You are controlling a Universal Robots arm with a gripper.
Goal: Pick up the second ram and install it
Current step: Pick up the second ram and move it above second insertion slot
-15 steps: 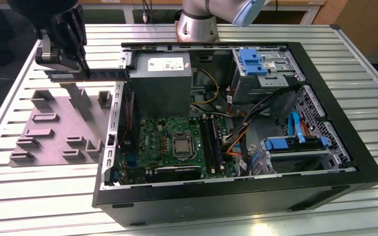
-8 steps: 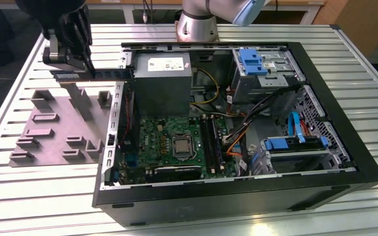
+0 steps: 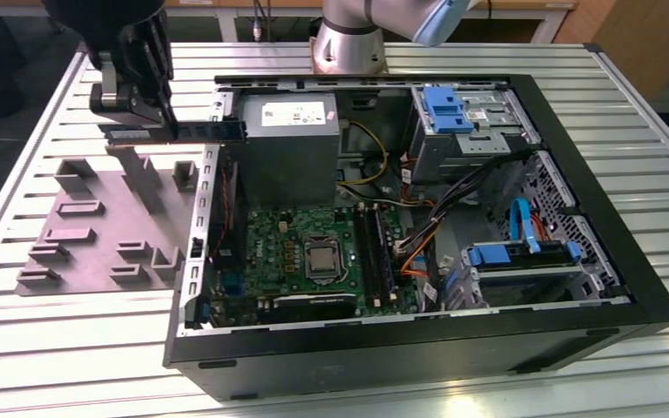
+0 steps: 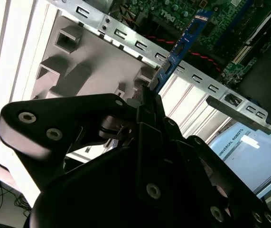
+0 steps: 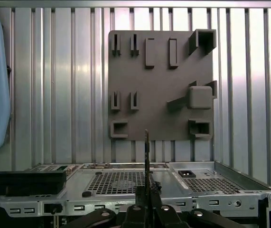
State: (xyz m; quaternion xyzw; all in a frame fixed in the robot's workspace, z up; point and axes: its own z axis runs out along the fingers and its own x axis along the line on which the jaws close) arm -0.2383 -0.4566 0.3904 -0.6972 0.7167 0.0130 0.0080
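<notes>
Exterior view: pincer (image 3: 167,124) holds ram (image 3: 216,129) aloft.

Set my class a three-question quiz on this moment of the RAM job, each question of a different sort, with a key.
1. True or false: the gripper is shut on the long, thin dark blue circuit-board ram stick.
2. Multiple choice: in the exterior view, the stick is A) seated in the motherboard; B) held in the air near the wall of the open black computer case; C) lying flat on the table.
3. Fill in: the mauve-grey plastic fixture plate lies on the exterior view's ____ of the case.

Key: 1 true; 2 B; 3 left.
</notes>
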